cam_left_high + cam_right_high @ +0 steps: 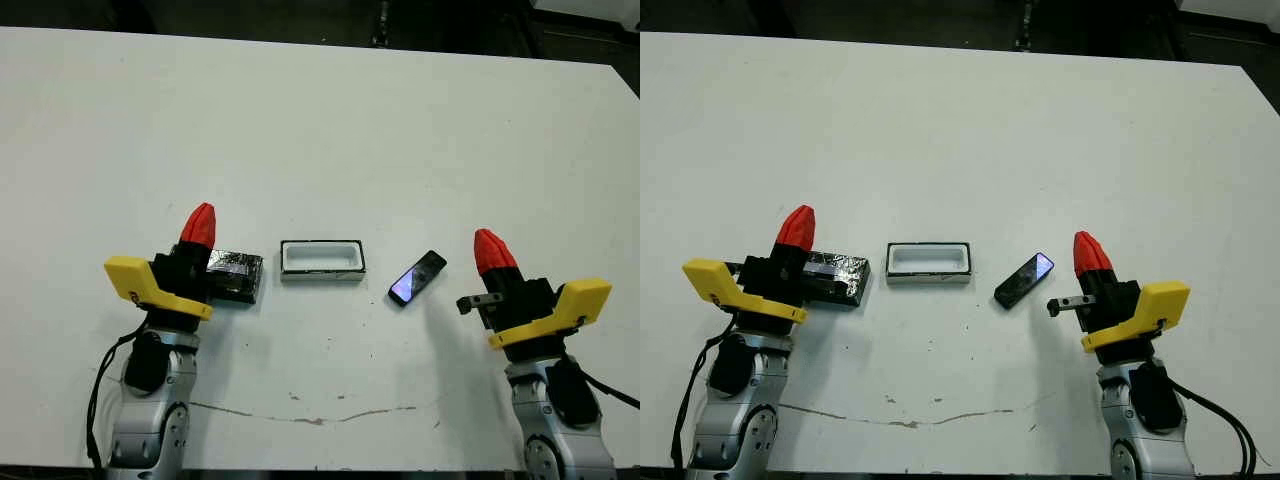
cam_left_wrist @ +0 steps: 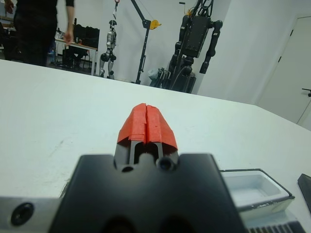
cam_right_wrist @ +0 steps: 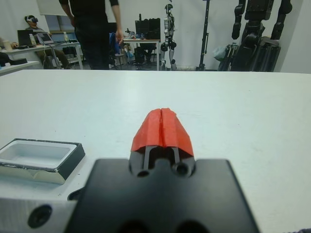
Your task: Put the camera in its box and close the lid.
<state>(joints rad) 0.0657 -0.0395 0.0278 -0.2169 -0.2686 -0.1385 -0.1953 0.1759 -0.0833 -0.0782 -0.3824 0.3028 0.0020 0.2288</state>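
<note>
Nothing is packed yet: the box (image 1: 321, 260) sits open and empty mid-worktop (image 1: 320, 130), the camera (image 1: 417, 277) lies flat and skewed just to its right, and the lid (image 1: 236, 273) lies just to its left, partly hidden behind the left gripper (image 1: 198, 226). Both grippers have their red fingers pressed together and hold nothing; the right gripper (image 1: 493, 252) stands near the camera, apart from it. The first step is likely the pickup, and the right arm is the natural one for it. The fingers should spread wide before descending, then close across the camera's narrow width, turned to match its slant. Being slim and glossy, it may slip or skid on the worktop, so a centred, square pinch matters. The camera must then be turned parallel to the box's long side before lowering, since the fit looks close.
</note>
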